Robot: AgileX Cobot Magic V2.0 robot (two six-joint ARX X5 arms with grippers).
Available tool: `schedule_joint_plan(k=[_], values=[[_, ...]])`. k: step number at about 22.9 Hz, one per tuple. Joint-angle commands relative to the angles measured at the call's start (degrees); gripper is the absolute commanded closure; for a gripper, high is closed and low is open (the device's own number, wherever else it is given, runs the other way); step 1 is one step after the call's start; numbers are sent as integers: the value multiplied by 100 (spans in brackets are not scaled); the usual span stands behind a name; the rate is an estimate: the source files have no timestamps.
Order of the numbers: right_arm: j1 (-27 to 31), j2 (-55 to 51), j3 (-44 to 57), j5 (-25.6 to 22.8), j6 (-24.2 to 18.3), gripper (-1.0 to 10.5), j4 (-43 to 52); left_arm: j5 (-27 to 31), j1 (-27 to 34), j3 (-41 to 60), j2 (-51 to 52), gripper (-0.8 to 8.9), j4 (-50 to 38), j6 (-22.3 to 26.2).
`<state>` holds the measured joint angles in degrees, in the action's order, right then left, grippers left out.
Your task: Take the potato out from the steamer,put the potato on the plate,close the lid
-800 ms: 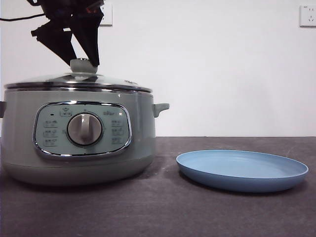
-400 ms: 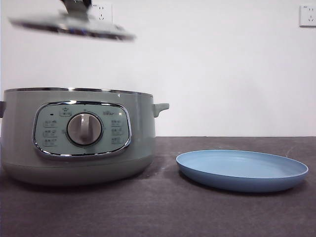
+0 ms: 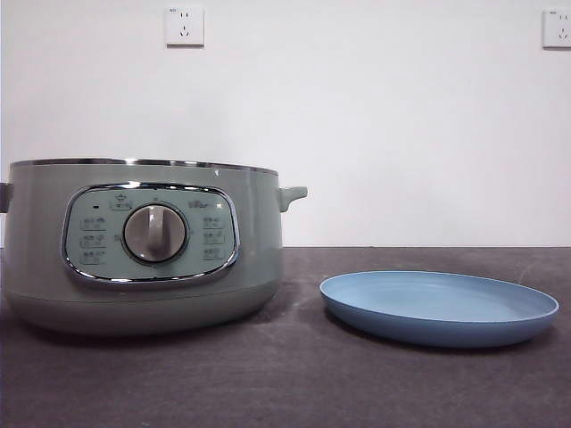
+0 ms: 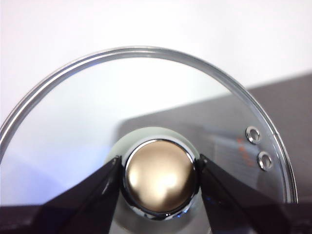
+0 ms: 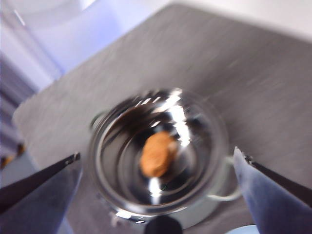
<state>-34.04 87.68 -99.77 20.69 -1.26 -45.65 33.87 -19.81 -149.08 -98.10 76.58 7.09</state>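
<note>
I count one steamer [image 3: 143, 245] and one blue plate [image 3: 439, 308] on my counter [image 3: 285, 383]. One potato [image 5: 157, 153] lies inside the steamer. One glass lid [image 4: 146, 112], with two small vent holes [image 4: 258, 147], is clamped in my left tool [image 4: 158, 178]. My right tool [image 5: 156, 195] makes two tools. Two wall sockets [image 3: 184, 25] show behind.

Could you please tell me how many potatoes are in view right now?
1. The potato lies inside the open steamer, seen from above in the right wrist view; the front view hides the pot's interior.
</note>
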Motion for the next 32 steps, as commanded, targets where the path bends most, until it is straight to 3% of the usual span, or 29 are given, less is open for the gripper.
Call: schedule_joint_plan(k=[1,9,13,22,24,26,32], values=[[-396,649,-280,-234,28,326,-26,260,9,-116,160,822,267,66],[-1097,2975,-2155,-1384,-341,325,-778,109,4,-114,199,822,282,66],[-1346,3687,-2356,-1816,-518,325,-852,-177,4,-114,199,822,293,63],[-1401,4524,-2354,-1770,-605,339,-710,-291,4,-109,197,822,295,59],[-1414,4542,-2354,-1770,-612,583,-601,-295,4,-107,197,822,297,46],[-1416,4540,-2356,-1768,-634,963,-601,-420,4,-107,197,822,297,46],[-1001,4061,-2586,-1766,-883,955,-1375,-612,9,-98,188,822,304,46]])
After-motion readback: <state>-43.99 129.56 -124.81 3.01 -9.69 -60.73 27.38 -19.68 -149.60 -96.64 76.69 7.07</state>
